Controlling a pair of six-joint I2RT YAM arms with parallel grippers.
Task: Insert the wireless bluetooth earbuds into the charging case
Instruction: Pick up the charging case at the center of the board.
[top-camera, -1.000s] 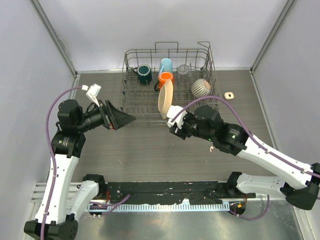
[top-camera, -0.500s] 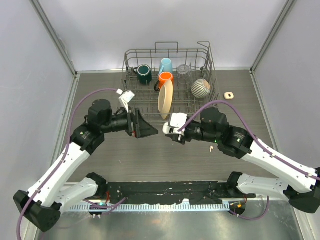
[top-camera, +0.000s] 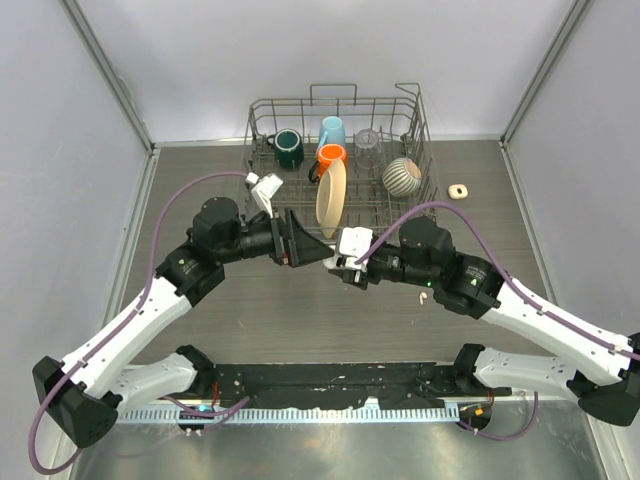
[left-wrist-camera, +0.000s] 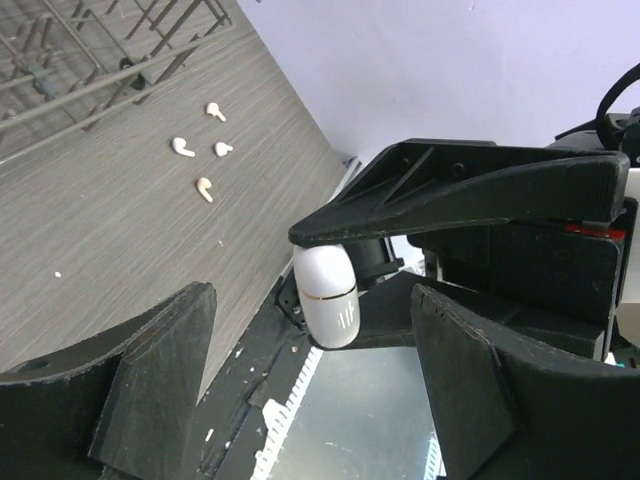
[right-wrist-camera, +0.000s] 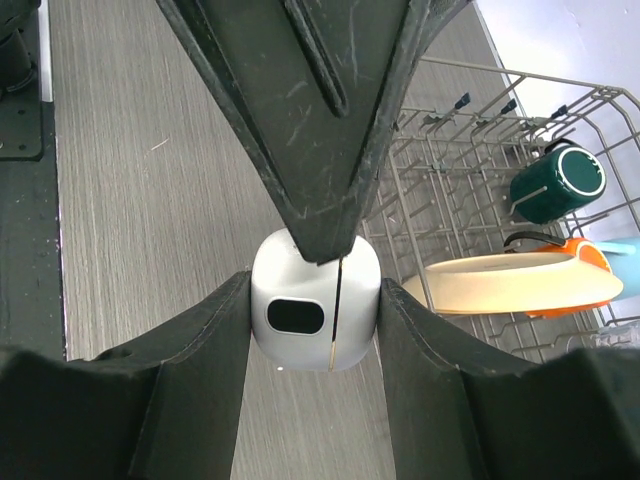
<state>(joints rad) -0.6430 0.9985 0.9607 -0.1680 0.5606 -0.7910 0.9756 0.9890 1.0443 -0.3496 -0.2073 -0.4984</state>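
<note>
Right gripper (right-wrist-camera: 313, 288) clamps the smooth, rounded white charging case (right-wrist-camera: 315, 325) between its matte black fingers (right-wrist-camera: 200, 350), as the right wrist camera shows. The scuffed black wedge of the left gripper (right-wrist-camera: 322, 240) reaches the case's top at its seam. Behind stands a wire dish rack (right-wrist-camera: 450, 160) holding a green mug (right-wrist-camera: 555, 185), an orange mug (right-wrist-camera: 570, 255) and a cream plate (right-wrist-camera: 520, 282).

From the left wrist, the left gripper is spread wide, with the case showing between its tips. Four tiny white stemmed earbuds (left-wrist-camera: 204, 188) lie loose on the grey wood-grain table (left-wrist-camera: 100, 250), well apart from the case.

From above, the left gripper, a second ago out near the left wall, has swung in to meet the right gripper just in front of the rack.
</note>
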